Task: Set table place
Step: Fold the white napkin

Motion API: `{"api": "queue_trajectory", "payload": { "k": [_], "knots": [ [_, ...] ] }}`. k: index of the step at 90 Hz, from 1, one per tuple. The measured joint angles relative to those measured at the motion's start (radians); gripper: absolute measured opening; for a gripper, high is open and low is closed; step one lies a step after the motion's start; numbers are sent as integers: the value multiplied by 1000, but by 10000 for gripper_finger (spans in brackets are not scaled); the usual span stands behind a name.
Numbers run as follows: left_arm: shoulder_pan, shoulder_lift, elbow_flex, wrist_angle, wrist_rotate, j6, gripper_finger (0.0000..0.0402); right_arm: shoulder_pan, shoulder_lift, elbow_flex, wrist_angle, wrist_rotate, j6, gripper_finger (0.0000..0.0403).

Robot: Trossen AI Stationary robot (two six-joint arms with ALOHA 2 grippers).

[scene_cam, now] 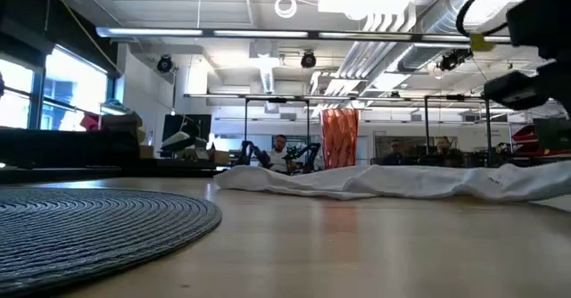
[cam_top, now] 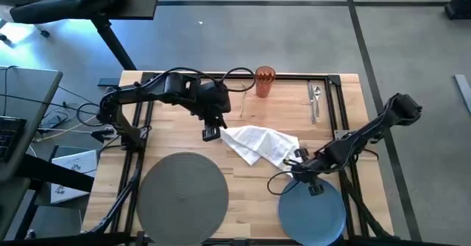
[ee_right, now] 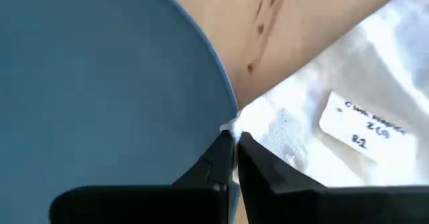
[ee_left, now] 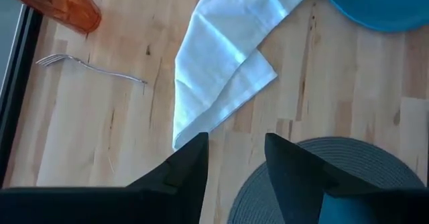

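**Place setting barely begun: napkin gripped at its corner, the rest scattered**

You have most of the work still ahead. The placemat [cam_top: 182, 192] lies bare at the near left of the table [cam_top: 243, 132], and the plate [cam_top: 313, 209] sits apart from it at the near right, not on it. The napkin [cam_top: 259, 144] lies crumpled in the middle. The tumbler [cam_top: 265, 82] stands at the far edge with a fork [cam_top: 242, 101] just beside it, and more cutlery [cam_top: 315, 102] lies at the far right.

The right gripper [ee_right: 233, 147] has its fingers pressed together on the napkin's corner, close to the plate's rim. The left gripper [ee_left: 236, 158] hovers with fingers spread over the napkin's left end, holding nothing.

Only the right wrist view shows you the pinch on the napkin's corner and the whole of its small label; from above this is hidden under the arm. The left wrist view shows the fork clearly, which is thin in the high view. The low view misses the plate but confirms the tumbler is upright behind the napkin.
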Motion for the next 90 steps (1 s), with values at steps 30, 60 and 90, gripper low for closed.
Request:
{"api": "queue_trajectory", "payload": {
  "k": [30, 60, 90],
  "knots": [
    [0, 0, 0, 5, 0, 8, 133, -19, 0, -63, 30, -1, 102, 18],
    [0, 0, 0, 6, 0, 8, 133, -19, 0, -97, 87, 18, 142, 45],
    [0, 0, 0, 8, -2, 9, 133, -19, 0, -89, 130, 26, 186, 67]
  ]
}}
